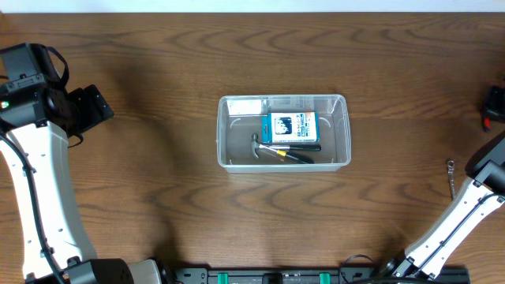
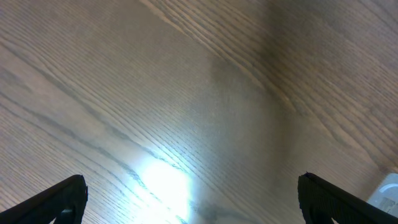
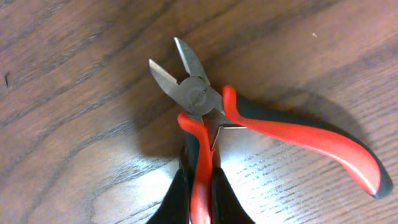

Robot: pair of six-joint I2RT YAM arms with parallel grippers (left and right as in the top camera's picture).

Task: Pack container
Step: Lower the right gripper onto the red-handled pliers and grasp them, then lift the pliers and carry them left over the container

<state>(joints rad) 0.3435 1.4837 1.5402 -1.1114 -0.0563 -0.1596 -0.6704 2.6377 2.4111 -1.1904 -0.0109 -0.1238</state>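
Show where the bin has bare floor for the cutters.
Free: the left end of the bin, between left wall and hammer; a narrower strip between box and right wall. Crowded: centre and front, where box, hammer and a dark-handled tool lie together.

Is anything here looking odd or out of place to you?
Yes. The right gripper pinches just one handle of the red pliers, so the other handle splays out sideways and the blades gape. That lopsided hold looks likely to let them swing when lifted.
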